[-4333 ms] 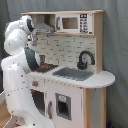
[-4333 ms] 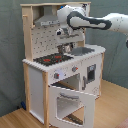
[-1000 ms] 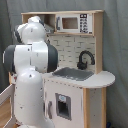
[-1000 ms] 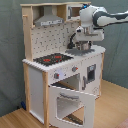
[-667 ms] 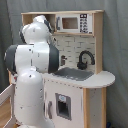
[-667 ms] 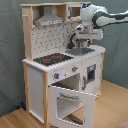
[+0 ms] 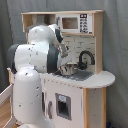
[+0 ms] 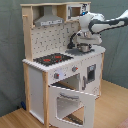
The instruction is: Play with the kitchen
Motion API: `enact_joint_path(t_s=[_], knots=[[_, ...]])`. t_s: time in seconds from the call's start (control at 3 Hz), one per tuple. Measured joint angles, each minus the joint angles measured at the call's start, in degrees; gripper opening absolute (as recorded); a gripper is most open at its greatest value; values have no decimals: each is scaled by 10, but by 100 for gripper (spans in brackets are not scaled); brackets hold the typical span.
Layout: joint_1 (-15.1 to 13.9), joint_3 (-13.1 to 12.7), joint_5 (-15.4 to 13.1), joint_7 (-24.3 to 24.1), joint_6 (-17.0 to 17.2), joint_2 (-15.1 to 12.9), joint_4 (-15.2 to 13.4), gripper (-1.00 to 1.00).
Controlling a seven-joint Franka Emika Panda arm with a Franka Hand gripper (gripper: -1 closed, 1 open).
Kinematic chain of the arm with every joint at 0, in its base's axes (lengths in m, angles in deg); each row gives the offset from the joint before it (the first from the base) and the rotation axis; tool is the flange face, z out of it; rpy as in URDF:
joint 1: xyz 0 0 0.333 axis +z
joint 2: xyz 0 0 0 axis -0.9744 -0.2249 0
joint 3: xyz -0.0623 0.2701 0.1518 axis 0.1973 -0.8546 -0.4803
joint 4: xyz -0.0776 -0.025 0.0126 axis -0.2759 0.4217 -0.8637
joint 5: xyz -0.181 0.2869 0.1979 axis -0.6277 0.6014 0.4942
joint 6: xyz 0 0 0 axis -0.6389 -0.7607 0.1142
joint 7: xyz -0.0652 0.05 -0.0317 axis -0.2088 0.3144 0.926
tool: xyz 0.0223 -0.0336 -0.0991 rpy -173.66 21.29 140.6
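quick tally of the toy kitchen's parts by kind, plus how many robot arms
Grey hood: 1
Red-black hob: 1
Grey sink: 1
Black faucet: 1
Microwave: 1
Open oven door: 1
Robot arm: 1
Total: 7, six parts of the kitchen plus one arm.

- White arm fills the left half of the first exterior view, base at lower left, big joints stacked upward.
- In the second exterior view the arm enters from the upper right edge, reaching left, wrist bent downward.
- Hand hangs at center right of the second exterior view, pointing down; finger state unclear.
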State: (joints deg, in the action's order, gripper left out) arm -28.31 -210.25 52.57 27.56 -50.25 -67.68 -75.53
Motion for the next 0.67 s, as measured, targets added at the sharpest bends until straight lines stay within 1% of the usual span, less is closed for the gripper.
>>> enact_joint_path(t_s=[0.33,0.67], knots=[[0,11,1,-2,-48,33,-12,-100],[0,25,18,9,-87,75,-12,-100]])
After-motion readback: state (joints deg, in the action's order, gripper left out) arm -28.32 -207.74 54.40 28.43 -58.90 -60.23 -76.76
